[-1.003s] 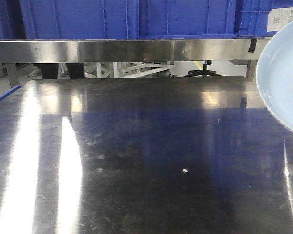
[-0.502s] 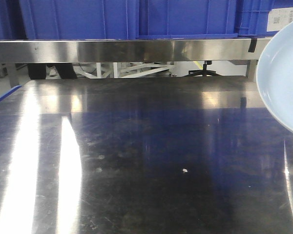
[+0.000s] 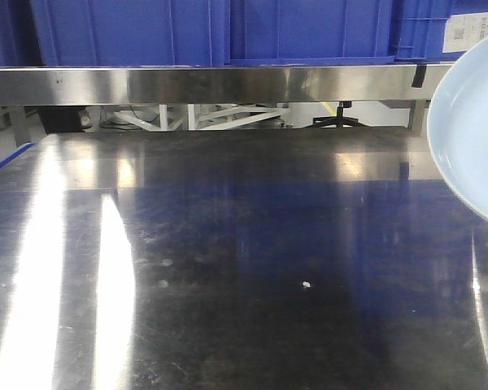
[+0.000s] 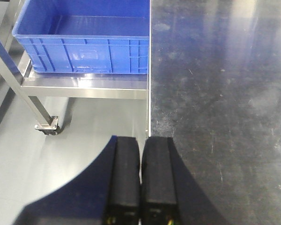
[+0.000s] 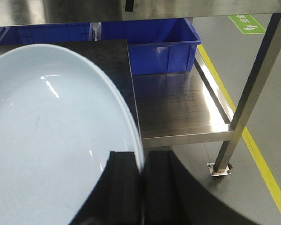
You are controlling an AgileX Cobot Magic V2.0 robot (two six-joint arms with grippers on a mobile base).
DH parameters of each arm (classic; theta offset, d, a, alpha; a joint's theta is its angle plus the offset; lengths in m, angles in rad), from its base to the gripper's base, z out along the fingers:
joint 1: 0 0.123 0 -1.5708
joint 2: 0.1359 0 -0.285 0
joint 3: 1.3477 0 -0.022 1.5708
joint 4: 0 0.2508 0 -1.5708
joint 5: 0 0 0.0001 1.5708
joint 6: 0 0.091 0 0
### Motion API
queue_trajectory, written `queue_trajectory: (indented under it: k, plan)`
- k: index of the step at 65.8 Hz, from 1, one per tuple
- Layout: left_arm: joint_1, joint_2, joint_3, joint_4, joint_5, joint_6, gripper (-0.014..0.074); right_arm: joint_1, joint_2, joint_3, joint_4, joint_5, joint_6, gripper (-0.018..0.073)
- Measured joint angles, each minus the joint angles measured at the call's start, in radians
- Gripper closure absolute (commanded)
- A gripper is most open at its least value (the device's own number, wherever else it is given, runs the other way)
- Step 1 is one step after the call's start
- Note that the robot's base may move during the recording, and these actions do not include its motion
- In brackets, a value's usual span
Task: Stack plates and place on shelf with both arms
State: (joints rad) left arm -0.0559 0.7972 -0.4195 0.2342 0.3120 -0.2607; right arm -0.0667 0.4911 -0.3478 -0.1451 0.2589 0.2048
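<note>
Only pinched plate [image 5: 51, 131] by rim in right gripper [image 5: 143, 161] at right edge of bench [image 3: 228, 244], risking slip; held left gripper [image 4: 140, 146] closed, empty.

Light is glaring in pale streaks on the dark steel tabletop [image 3: 228, 244], while blue crates [image 3: 187, 28] are sitting on the steel shelf [image 3: 211, 84] above it. A yellow line [image 5: 261, 159] is running along the grey floor [image 5: 276, 108].
</note>
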Motion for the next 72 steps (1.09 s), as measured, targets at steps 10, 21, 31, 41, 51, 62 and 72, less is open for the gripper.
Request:
queue_trajectory:
  k: [10, 21, 31, 41, 51, 62, 72]
  plan:
    - [0.0, 0.018, 0.0, 0.0, 0.0, 0.0, 0.0513, 0.0, 0.0, 0.0, 0.0, 0.0, -0.002, 0.0503]
    - [0.0, 0.036, 0.0, 0.0, 0.0, 0.0, 0.0513, 0.0, 0.0, 0.0, 0.0, 0.0, -0.002, 0.0503]
    - [0.0, 0.049, 0.0, 0.0, 0.0, 0.0, 0.0513, 0.0, 0.0, 0.0, 0.0, 0.0, -0.002, 0.0503]
    - [0.0, 0.064, 0.0, 0.0, 0.0, 0.0, 0.0513, 0.0, 0.0, 0.0, 0.0, 0.0, -0.002, 0.0503]
    - [0.0, 0.068, 0.0, 0.0, 0.0, 0.0, 0.0513, 0.0, 0.0, 0.0, 0.0, 0.0, -0.002, 0.0503]
    - [0.0, 0.068, 0.0, 0.0, 0.0, 0.0, 0.0513, 0.0, 0.0, 0.0, 0.0, 0.0, -0.002, 0.0503]
    - [0.0, 0.068, 0.0, 0.0, 0.0, 0.0, 0.0513, 0.0, 0.0, 0.0, 0.0, 0.0, -0.002, 0.0503]
